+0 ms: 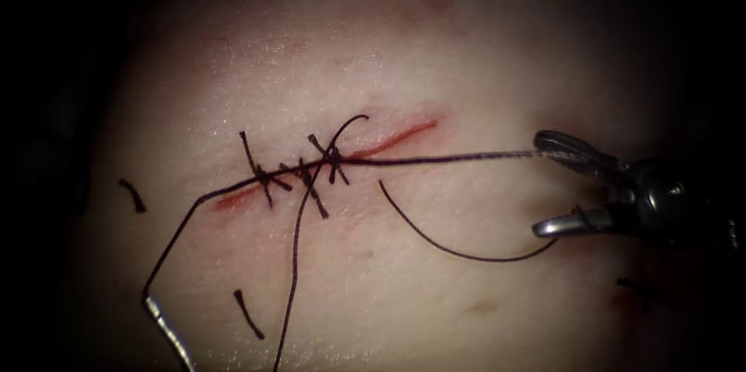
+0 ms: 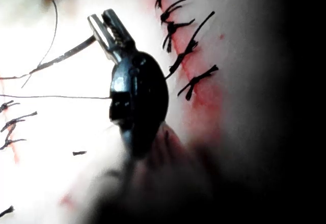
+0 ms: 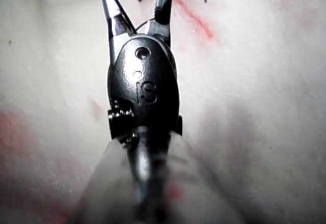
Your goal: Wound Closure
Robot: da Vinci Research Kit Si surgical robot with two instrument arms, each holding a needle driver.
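While the right tool [image 1: 548, 186] stands with its jaws spread wide and holding nothing, a taut thread [image 1: 451, 158] runs from the knotted stitches [image 1: 311, 174] on the cut [image 1: 392, 139] to its upper jaw, probably just lying against it. The left tool [image 2: 104, 25] is clamped on the needle, seemingly to keep tension. Beyond the stitches from the right tool, the needle [image 1: 167, 329] is held in the left tool's jaws.
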